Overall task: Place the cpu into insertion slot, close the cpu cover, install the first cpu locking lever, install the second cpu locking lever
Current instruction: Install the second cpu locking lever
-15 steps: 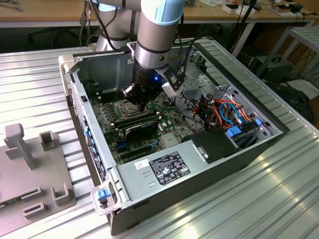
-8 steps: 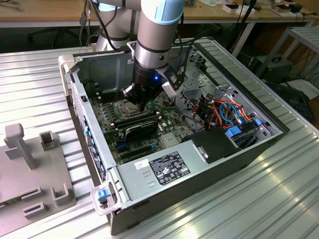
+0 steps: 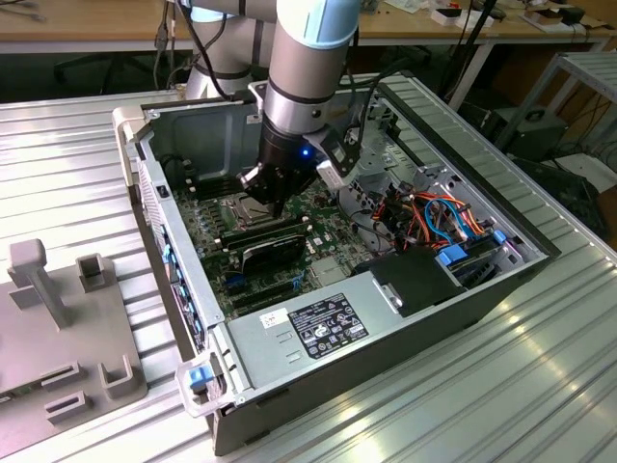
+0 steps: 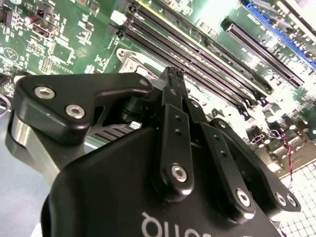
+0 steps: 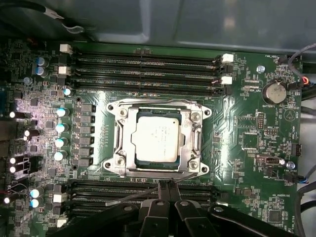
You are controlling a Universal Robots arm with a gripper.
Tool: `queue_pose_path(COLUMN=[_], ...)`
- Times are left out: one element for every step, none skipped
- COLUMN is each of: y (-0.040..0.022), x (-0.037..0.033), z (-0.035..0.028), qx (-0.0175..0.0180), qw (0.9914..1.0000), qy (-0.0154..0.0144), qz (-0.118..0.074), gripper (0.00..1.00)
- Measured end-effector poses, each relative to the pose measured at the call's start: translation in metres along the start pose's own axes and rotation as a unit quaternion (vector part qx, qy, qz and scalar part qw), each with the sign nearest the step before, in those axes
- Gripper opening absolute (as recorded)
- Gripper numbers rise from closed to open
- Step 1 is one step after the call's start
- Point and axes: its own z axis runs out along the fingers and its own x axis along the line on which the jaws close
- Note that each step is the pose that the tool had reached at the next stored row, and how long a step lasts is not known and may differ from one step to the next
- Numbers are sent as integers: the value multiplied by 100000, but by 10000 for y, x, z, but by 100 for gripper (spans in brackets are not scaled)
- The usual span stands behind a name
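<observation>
where claw (image 5: 166, 190) meets cpu cover (image 5: 157, 170), lever hard to make out

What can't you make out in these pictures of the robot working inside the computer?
- Exterior view: the insertion slot is partly hidden behind the gripper.
- First wrist view: whether the thin lever beside the cpu cover is hooked down; the cpu shows through its window.
- Second wrist view: the gripper body covers the socket.
</observation>
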Motion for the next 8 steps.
queue_pose_path(y=[1, 2, 3, 6, 7, 8, 9, 11], x=[29, 52, 73, 127, 153, 177, 209, 226], z=[1, 0, 1, 1, 2, 2, 3, 5], qx=[-6, 0, 0, -1, -2, 3, 9, 3], qw=[100000, 100000, 100000, 100000, 100000, 100000, 100000, 100000], qy=[0, 9, 5, 10, 11, 12, 21, 21], qz=[-10, -9, -7, -8, -13, -10, -2, 1], gripper=[11, 11, 11, 11, 11, 11, 11, 11])
